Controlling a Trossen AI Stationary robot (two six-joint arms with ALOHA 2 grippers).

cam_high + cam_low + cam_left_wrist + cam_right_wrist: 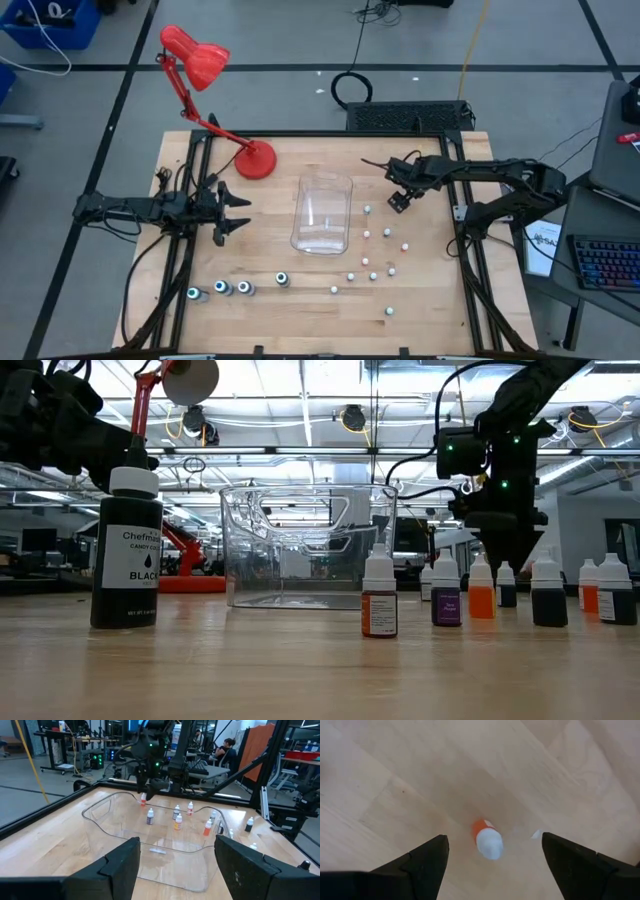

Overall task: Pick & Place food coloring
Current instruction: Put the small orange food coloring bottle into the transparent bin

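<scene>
The right end effector (492,865) is held open directly above an orange food coloring bottle (487,839), standing upright on the counter (270,320) just beside the clear plastic tub (323,213). A straight descent, with the white cap centred between the fingers, is advised before closing. The left end effector (175,865), also open and empty, waits facing the tub. The pale wood counter stands in an open workshop.

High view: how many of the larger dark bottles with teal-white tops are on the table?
4 dark bottles, in a loose row toward the picture's lower left, below the tub: the leftmost, two close beside it, and one set apart to the right. None seems hidden.
</scene>
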